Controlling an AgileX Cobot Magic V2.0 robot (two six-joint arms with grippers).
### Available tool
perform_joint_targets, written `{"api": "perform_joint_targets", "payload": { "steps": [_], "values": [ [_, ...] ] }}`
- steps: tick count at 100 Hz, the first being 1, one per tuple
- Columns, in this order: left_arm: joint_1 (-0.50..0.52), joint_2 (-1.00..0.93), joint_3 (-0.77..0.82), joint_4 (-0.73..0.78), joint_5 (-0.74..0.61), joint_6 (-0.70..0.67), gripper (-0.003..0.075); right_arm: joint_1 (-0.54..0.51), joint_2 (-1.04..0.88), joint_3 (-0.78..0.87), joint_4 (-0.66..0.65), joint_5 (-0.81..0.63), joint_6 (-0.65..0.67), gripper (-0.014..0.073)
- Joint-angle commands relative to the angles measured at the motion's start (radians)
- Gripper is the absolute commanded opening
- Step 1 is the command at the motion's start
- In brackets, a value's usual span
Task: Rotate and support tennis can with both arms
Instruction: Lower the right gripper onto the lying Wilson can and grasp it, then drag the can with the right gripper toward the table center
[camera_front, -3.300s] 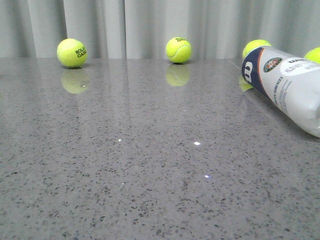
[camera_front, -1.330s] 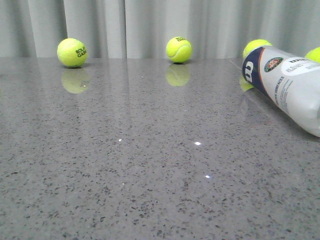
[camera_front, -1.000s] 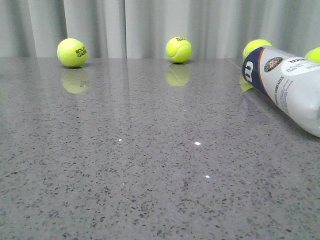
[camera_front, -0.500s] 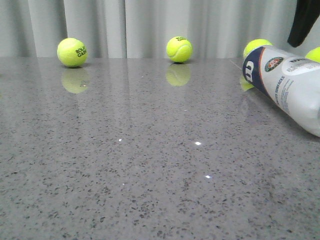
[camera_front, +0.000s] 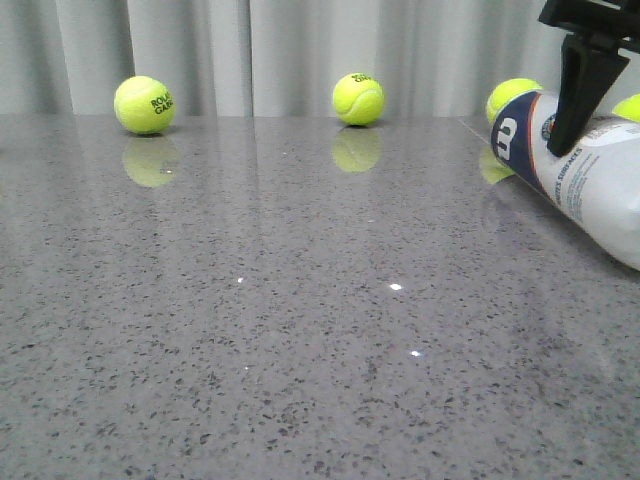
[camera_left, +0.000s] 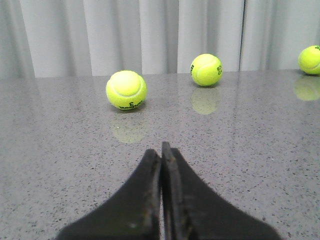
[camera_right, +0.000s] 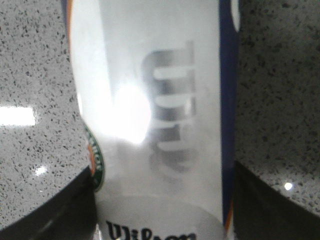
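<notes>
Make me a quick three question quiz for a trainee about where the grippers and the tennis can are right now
1. True or false: the tennis can stands upright on the table.
2. Which gripper has a finger on each side of the can? A) the left gripper B) the right gripper C) neither
3. Fill in: the left gripper's fingers are pressed ____, holding nothing.

Key
1. False. It lies on its side, at the table's right.
2. B. The right wrist view shows one dark finger on either side of the can; whether they touch it cannot be told.
3. Together. Tennis balls such as the nearest ball lie ahead of them.
</notes>
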Motion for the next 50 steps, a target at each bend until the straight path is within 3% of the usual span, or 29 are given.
{"api": "perform_joint_targets", "payload": {
  "steps": [1,9,21,50],
  "values": [
    [-0.002,-0.031,0.045,-0.009,-0.076,-0.001,-0.0019,0.001,-0.036,-0.034,0.018,-0.014,-0.017,0.0259],
    [-0.002,-0.031,0.045,-0.009,-0.076,-0.001,-0.0019,0.001,-0.036,-0.044,0.018,-0.005,-0.033,0.0161],
    [-0.002,-0.031,0.045,-0.009,-0.076,-0.001,-0.0019,0.021,-0.036,-0.102,0.011,0.031,-0.116,0.0145],
    [-0.002,-0.031,0.045,-0.009,-0.076,-0.001,-0.0019,0.216,-0.036,-0.212,-0.113,-0.002,-0.665,0.0145]
  ]
}}
